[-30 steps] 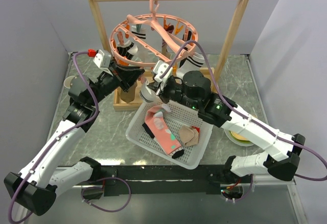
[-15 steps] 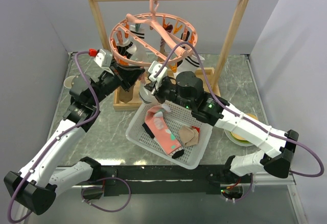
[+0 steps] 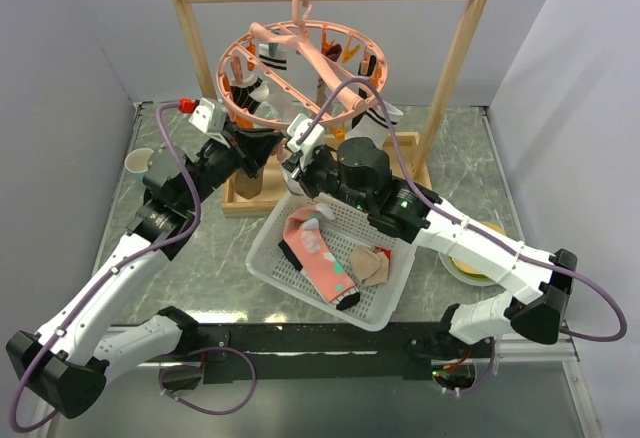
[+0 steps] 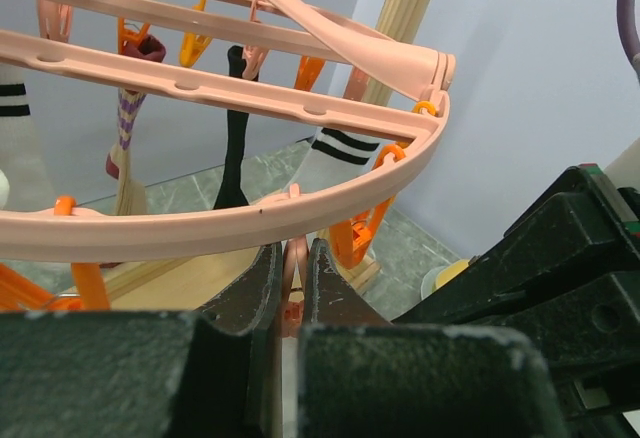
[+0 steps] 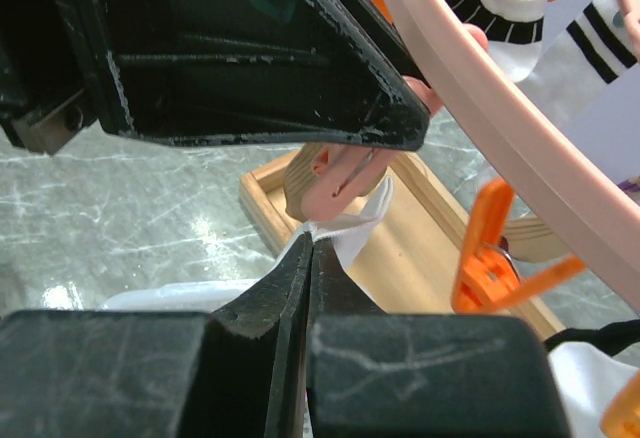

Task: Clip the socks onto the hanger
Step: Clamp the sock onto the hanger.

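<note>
- Our left gripper (image 4: 292, 263) is pressed together on a pink clip (image 4: 296, 276). The clip dangles just under the ring of the hanger (image 4: 200, 228), right above the gripper's fingertips.
- Our right gripper (image 5: 310, 248) is closed tight, pinching the edge of a white sock (image 5: 352, 220).
- The clip's mouth sits just above the right gripper's tips, at the fabric. We cannot tell whether the cloth is already inside it.
- Done so far: beyond the left gripper, several socks already hang from the ring. We see a striped sock (image 4: 335, 150), a black sock (image 4: 234, 128) and a purple-banded sock (image 4: 125, 148).
- Left to do: below the right gripper, the basket (image 3: 262, 242) holds at least a pink sock (image 3: 325, 263) and a tan sock (image 3: 368, 266).
- We judge the task to be roughly midway. The white sock needs seating in the clip, then the basket's socks follow.
</note>
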Robot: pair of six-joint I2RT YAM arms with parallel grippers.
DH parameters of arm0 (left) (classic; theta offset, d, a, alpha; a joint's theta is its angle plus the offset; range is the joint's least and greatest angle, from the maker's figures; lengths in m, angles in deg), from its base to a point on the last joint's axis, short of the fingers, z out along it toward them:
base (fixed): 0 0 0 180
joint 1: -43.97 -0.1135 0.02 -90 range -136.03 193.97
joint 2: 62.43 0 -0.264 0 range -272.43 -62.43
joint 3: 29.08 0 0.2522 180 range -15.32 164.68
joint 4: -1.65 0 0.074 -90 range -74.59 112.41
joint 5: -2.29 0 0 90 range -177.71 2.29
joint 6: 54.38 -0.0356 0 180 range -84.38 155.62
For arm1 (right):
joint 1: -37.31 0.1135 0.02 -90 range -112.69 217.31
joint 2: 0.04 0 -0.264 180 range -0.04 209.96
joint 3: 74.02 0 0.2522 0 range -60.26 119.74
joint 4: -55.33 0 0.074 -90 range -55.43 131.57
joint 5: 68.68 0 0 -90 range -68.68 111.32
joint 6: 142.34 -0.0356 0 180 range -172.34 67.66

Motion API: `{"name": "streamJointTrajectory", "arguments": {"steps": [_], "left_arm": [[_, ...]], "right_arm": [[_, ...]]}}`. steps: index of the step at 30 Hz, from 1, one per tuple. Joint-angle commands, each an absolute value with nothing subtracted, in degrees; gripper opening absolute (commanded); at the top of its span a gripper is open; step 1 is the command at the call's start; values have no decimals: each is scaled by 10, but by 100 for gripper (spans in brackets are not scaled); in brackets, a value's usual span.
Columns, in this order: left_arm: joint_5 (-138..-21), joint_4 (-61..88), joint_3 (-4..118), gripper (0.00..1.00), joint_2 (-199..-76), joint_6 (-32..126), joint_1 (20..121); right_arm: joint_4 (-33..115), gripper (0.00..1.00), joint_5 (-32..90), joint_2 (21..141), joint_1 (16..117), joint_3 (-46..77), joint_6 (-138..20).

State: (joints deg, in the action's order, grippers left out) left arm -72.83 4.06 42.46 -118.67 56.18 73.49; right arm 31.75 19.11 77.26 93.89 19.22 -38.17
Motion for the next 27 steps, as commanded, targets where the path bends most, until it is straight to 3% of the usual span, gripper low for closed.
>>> {"name": "streamJointTrajectory", "arguments": {"steps": [1, 27], "left_arm": [[-740, 40, 423, 1, -1193, 552, 748], [-770, 40, 414, 1, -1190, 542, 753]], "right_arm": [[345, 0, 179, 780, 938, 225, -396], [375, 0, 154, 768, 965, 213, -400]]}}
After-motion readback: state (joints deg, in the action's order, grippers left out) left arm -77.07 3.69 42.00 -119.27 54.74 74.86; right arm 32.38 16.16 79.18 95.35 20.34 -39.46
